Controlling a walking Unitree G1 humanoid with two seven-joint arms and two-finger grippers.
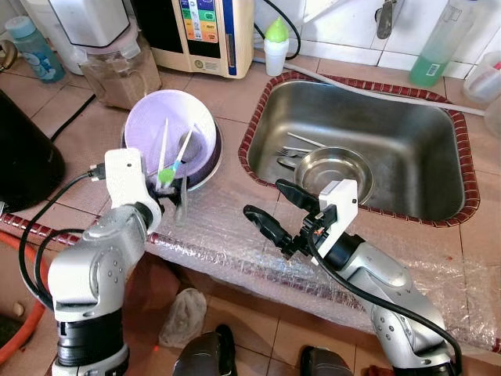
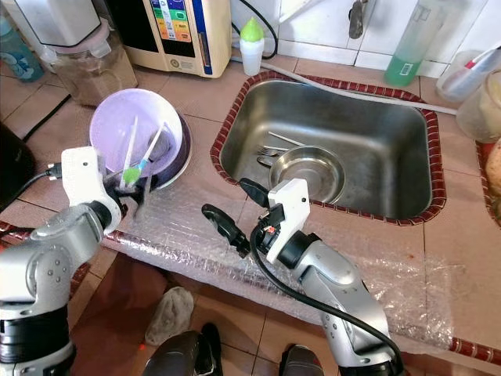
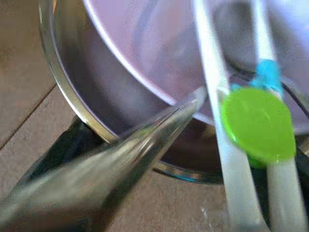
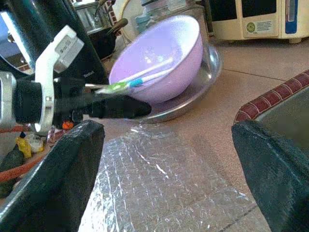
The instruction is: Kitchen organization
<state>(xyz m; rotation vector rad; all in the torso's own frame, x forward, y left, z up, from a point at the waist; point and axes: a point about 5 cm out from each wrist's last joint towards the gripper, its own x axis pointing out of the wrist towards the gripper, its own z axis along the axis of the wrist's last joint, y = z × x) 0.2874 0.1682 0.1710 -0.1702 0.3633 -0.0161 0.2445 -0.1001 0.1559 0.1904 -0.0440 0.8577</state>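
A purple bowl (image 1: pixel 171 133) sits inside a steel dish (image 1: pixel 213 160) on the tiled counter, left of the sink (image 1: pixel 407 117). Two white utensils (image 1: pixel 164 149) with green and blue parts lean in the bowl. My left gripper (image 1: pixel 174 200) is at the bowl's near rim, open around a shiny metal utensil (image 3: pixel 120 159) whose tip points at the dish's edge. My right gripper (image 1: pixel 274 210) hovers open over the bubble wrap (image 1: pixel 227 235) near the sink's front left corner, with nothing between its fingers. A steel bowl (image 1: pixel 333 172) and forks (image 1: pixel 293 153) lie in the sink.
Along the back wall stand a cream appliance (image 1: pixel 203 31), a blender jar (image 1: pixel 117 63), a green-capped bottle (image 1: pixel 275 47) and a green soap bottle (image 1: pixel 438 47). A black appliance (image 1: pixel 27 157) is at the left. Below the counter edge, a cloth (image 1: pixel 184 313) lies on the floor.
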